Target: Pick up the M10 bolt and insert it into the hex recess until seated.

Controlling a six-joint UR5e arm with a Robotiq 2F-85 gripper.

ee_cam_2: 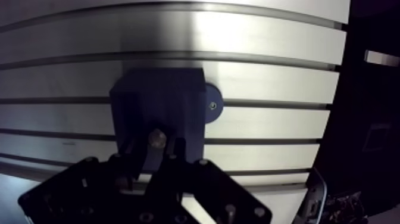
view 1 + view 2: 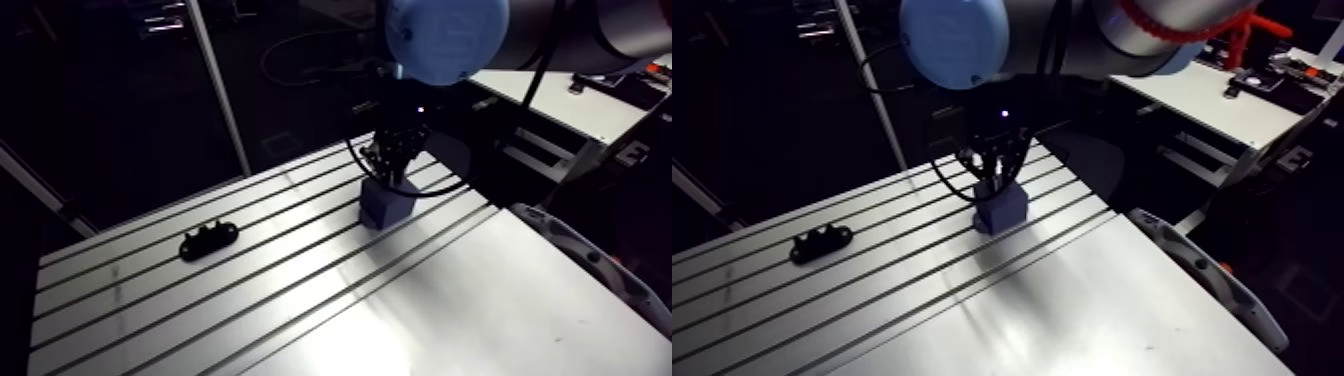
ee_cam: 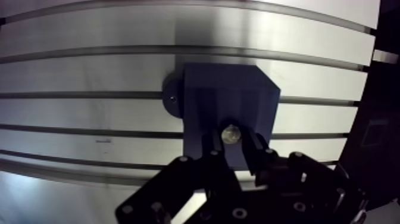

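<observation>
Blue block (image 3: 226, 95) sits near the counter's (image 3: 89, 71) far edge, and the gripper (image 3: 232, 144) hangs directly over it, clenched on the M10 bolt (image 3: 231, 134) — so the pick looks done. Seating is left, I'd judge — the hex recess is hidden beneath.

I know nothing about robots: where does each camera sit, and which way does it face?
Arm view: stands fixed off the robot, looking down across the slotted table at the blue block and a black part; the light-blue joint cap and wrist show.
Wrist view: sits on the wrist, looking down past the jaws, shut on the bolt just above the block; only the jaws show.
Shared: both see the blue block, the table's slots and the jaws.
</observation>
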